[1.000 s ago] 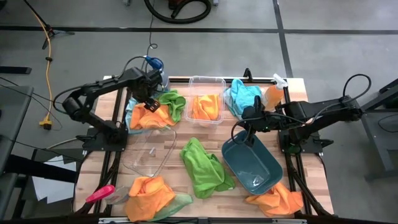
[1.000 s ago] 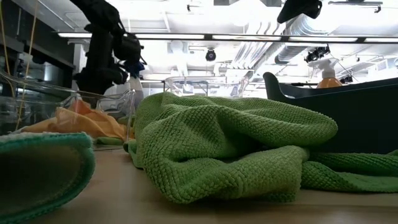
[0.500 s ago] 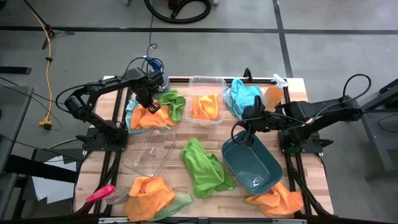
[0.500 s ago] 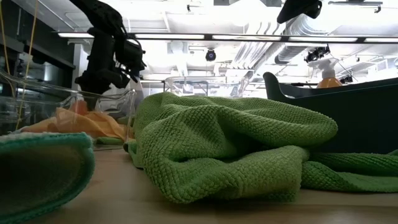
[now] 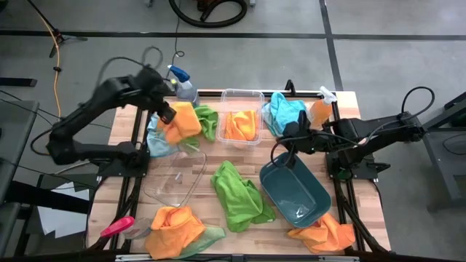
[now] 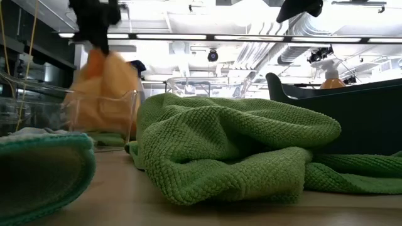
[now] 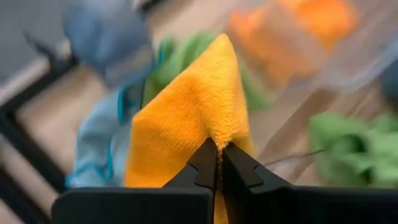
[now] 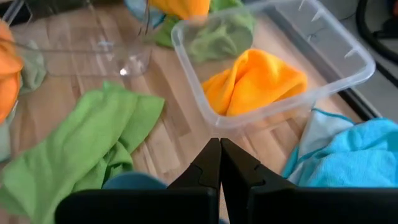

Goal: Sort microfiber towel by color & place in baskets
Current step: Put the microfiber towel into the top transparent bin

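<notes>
1 fuzzy orange towel [image 7: 186, 124] – draped, pinched in left claw [image 7: 219, 154]

No legible text, labels, brands, nos. or signs in any view, incl. on the towels, tubs, spray bottles or the room behind the table.

Two dark, jointed arms trail looping black cables, each ending in matte black, wedge-shaped jaws.

Workshop or lab, grey concrete floor [image 5: 408, 44], exposed ceiling ducts [image 6: 301, 31], strip lights [image 6: 188, 36]
</notes>
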Controlling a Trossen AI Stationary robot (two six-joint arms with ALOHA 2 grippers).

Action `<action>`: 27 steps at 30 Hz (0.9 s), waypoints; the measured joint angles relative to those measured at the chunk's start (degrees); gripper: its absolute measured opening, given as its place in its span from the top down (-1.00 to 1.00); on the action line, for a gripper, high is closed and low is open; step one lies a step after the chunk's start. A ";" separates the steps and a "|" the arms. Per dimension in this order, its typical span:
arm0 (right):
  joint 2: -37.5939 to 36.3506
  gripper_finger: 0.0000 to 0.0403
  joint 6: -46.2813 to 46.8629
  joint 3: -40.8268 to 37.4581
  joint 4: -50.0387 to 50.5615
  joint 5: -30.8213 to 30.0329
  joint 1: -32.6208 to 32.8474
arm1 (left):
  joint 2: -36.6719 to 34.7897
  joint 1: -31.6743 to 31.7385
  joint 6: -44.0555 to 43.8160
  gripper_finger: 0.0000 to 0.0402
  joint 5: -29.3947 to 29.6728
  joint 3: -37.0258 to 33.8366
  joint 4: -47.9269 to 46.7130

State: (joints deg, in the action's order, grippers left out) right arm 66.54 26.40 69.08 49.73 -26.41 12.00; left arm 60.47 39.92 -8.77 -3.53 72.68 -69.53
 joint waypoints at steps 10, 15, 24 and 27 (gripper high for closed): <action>-0.11 1.00 -5.87 0.00 -9.59 -4.55 0.01 | -0.47 -7.88 -6.00 1.00 0.23 14.63 17.19; -1.20 1.00 -7.22 0.02 -12.75 -7.68 -0.01 | 5.16 -11.50 -4.03 1.00 3.24 20.26 24.97; -3.30 1.00 -7.21 0.04 -16.52 -7.71 -0.01 | 19.16 -14.29 1.41 1.00 5.68 25.75 34.36; -3.32 1.00 -7.30 0.04 -17.56 -7.81 -0.01 | 23.08 -15.19 1.47 1.00 5.97 25.80 37.77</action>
State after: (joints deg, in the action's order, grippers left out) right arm 63.22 19.09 69.12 32.16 -34.22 11.99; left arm 83.55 24.73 -7.30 2.44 98.48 -31.76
